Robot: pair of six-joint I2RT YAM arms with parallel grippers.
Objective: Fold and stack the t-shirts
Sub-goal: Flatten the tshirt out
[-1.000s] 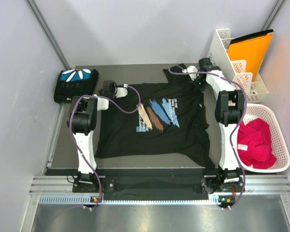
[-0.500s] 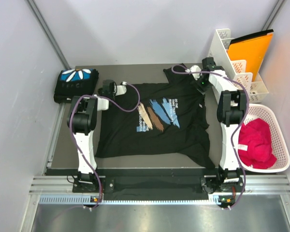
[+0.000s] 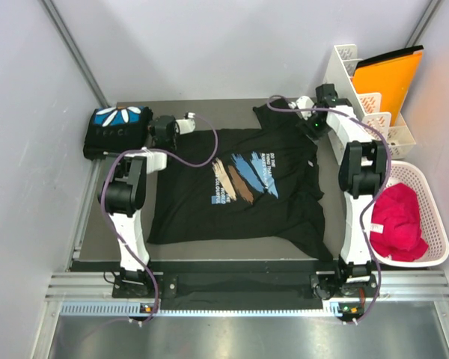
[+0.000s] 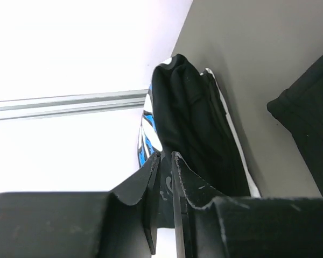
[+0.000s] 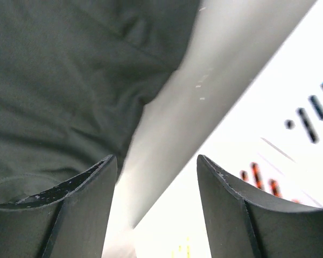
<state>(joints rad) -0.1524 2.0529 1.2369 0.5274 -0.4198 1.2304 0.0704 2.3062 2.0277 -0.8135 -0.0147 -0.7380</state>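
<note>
One black t-shirt (image 3: 239, 183) with a blue-and-tan brush-stroke print and white text lies spread flat mid-mat. The other t-shirt (image 3: 118, 127), black with a blue print and white petals, lies folded at the far left corner. My left gripper (image 3: 162, 129) hovers just right of the folded shirt, off the spread shirt's left sleeve. In the left wrist view my left gripper (image 4: 166, 156) has its jaws nearly together and empty, facing the folded shirt (image 4: 191, 123). My right gripper (image 3: 314, 123) is open and empty. It (image 5: 156, 161) hangs over the spread shirt's far right edge (image 5: 70, 70).
A white basket (image 3: 436, 224) holding red cloth (image 3: 395, 221) stands at the right. A white rack (image 3: 344, 71) with an orange folder (image 3: 385, 78) stands at the far right corner. The grey mat (image 3: 209, 112) ends near the walls on all sides but the near one.
My left gripper has moved up from the spread shirt's left sleeve and slightly toward the far wall. My right gripper has shifted slightly up and right.
</note>
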